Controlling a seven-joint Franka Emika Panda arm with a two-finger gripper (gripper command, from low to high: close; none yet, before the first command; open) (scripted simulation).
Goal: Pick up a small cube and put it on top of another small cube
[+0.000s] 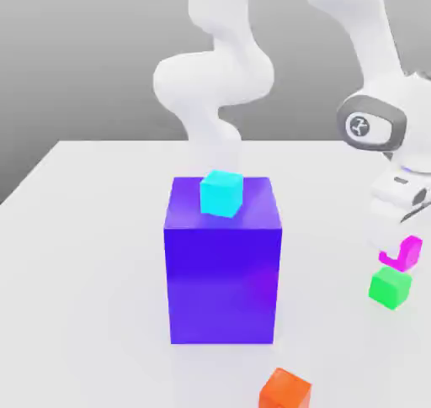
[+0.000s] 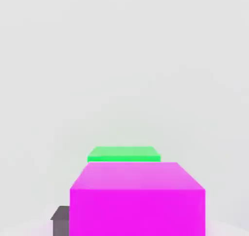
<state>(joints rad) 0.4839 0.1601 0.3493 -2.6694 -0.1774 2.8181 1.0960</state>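
1. the white gripper [image 1: 407, 245] is clamping a small magenta cube [image 1: 402, 255], hanging just above the small bright green cube [image 1: 390, 288] on the white table [image 1: 84, 230].
2. releasing off-centre is risking a topple.

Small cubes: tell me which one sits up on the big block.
The cyan cube, resting on the blue-purple block. The green cube and orange cube sit lower, on the table.

A white table [image 1: 93, 230] with a smooth, matte top fills the lower part of the exterior view; its far edge runs level across the scene. Behind it stands a plain grey wall [image 1: 84, 53], darker toward the bottom. Lighting is soft and even.
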